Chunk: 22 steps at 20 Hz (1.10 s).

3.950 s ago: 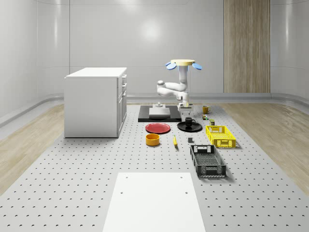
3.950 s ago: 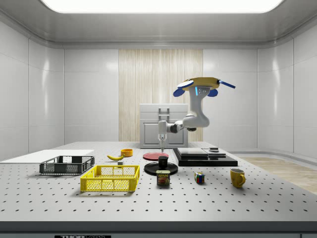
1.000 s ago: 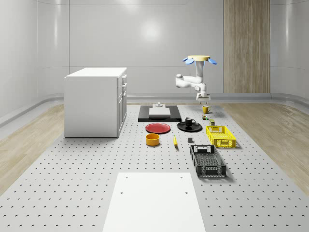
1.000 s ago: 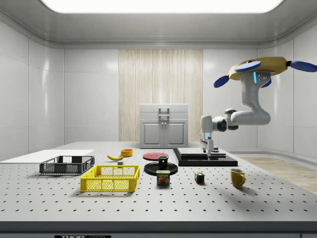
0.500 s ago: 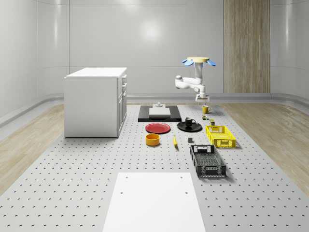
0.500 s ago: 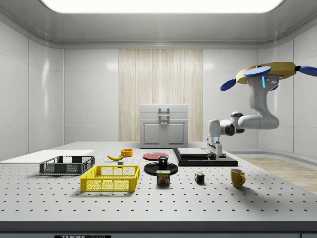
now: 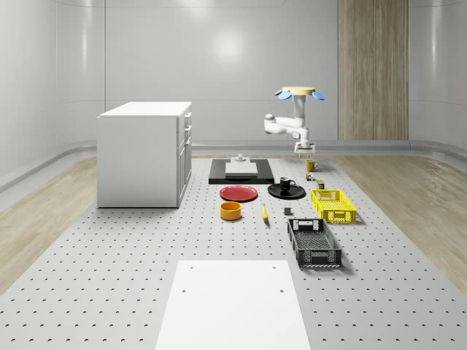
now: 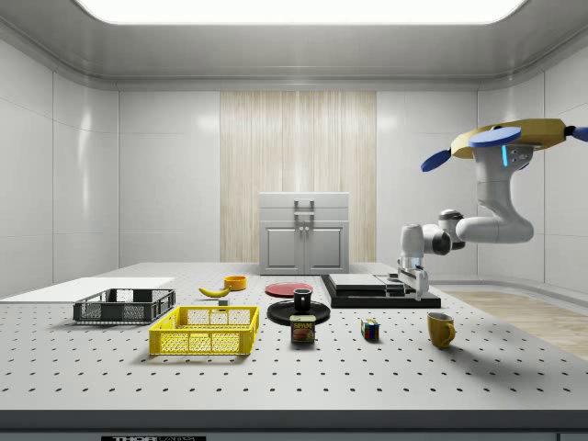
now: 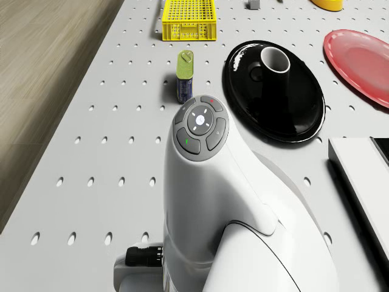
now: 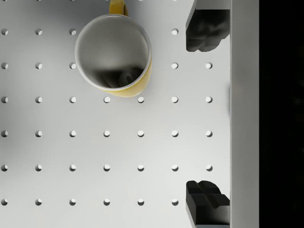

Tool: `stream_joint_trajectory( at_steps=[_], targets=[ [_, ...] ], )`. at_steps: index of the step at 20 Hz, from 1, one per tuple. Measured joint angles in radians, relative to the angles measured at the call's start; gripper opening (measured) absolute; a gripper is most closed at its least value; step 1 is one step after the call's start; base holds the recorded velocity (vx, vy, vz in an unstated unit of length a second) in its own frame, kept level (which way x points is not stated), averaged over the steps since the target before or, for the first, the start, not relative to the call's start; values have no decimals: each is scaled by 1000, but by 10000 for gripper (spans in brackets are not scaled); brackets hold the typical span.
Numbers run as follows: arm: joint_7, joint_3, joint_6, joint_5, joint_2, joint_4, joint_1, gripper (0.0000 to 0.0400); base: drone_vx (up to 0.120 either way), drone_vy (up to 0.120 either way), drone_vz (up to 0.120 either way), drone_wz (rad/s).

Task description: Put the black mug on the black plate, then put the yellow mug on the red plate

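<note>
We are hovering near the yellow ceramic mug (image 10: pixel 114 57), white arm bent downward, black two-finger claw (image 10: pixel 207 116) gaping wide, holding nothing.

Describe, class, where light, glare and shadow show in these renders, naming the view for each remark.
Side view: a bright ceiling panel lights the room, and the yellow mug casts a soft shadow on the table. Drone view: white glare streaks the black plate rim. Wrist view: the mug's inside is shaded at one side. Whole-scene view: a hazy highlight sits on the back wall.
</note>
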Motion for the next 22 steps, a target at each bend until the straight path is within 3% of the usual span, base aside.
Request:
stream_joint_trajectory(
  at_steps=[5,12,22],
  targets=[
    [0,0,0,0,0,0,0,400,-120,80,-16,0],
    [0,0,0,0,0,0,0,400,-120,0,0,0],
    [3,-101,37,-94,1,23,-18,400,0,0,0,0]
  ],
)
